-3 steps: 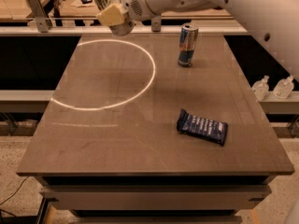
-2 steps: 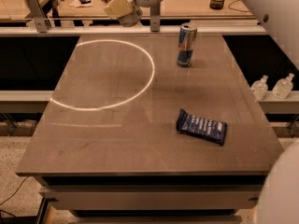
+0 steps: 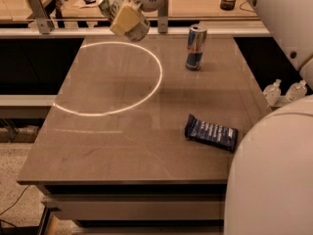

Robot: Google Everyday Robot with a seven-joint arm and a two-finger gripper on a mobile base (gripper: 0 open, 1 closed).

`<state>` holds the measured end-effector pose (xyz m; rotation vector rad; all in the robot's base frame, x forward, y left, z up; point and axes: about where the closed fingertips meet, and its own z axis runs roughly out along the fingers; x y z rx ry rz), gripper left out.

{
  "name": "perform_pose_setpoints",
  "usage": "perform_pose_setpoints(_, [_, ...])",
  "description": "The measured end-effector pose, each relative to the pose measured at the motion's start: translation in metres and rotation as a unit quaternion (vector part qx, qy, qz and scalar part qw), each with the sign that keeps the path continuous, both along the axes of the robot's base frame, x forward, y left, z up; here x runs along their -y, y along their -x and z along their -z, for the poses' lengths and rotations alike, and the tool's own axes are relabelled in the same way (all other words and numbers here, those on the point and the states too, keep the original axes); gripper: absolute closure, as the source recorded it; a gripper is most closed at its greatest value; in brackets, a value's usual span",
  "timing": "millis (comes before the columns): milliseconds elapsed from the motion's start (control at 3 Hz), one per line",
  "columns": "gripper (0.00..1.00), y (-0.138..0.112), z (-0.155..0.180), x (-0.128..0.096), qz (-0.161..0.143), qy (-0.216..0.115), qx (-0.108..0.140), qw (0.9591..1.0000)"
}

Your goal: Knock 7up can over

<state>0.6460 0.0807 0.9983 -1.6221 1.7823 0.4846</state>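
Observation:
The 7up can (image 3: 112, 2), with a green and white label, is tilted in the air above the table's far left edge. My gripper (image 3: 125, 17) is at the top of the camera view, and its yellowish fingers (image 3: 130, 20) are closed around the can. The can's middle is hidden behind the fingers. Both are above and behind the bright ring of light on the table (image 3: 98, 146).
A tall slim blue-and-silver can (image 3: 196, 47) stands upright at the far right of the table. A dark blue snack bag (image 3: 211, 132) lies near the front right. My white arm and body (image 3: 274, 170) fill the right side. A railing post (image 3: 38, 11) stands at the far left.
The gripper and can stayed near the table's far edge, shifting slightly. My white body now covers the lower right corner of the view.

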Motion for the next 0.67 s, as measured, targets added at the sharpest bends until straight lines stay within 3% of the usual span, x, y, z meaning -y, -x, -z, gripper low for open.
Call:
perform_pose_setpoints(333, [1.00,0.031,0.032,0.001,-0.052,0.077,-0.050,0.9944])
perform_pose_setpoints(667, [1.00,0.064,0.069,0.015,-0.114,0.172,-0.104,0.9729])
